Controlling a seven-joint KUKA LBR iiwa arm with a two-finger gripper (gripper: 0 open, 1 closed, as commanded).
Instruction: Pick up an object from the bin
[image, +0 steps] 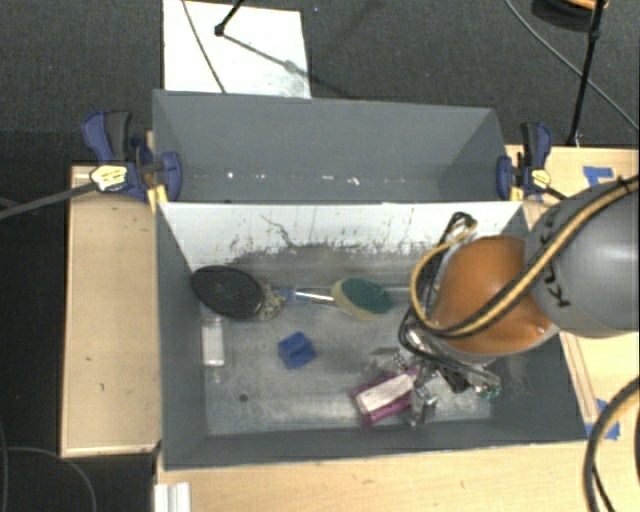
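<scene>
Grasp stage, as judged: the gripper (425, 392) sits low at the front right corner of the bin (178, 350), against a pink-and-white packet (383, 398); its opening cannot be told, and the next move calls for a confirmed hold before lifting.

Right side: the grey robot arm (600, 270) runs out past the right edge. Its rounded orange wrist cover (490, 295) hides the right part of the floor of the grey metal bin (250, 400).

Front right: the gripper (425, 392) is blurred among dark cables. A pink-and-white flat packet (383, 398) has its right end under the gripper, kind unclear.

Below the cover: a small green bit (490, 392), mostly hidden, too small to name.

Left wall: a pale translucent small block (212, 345), blurred, kind unclear.
</scene>
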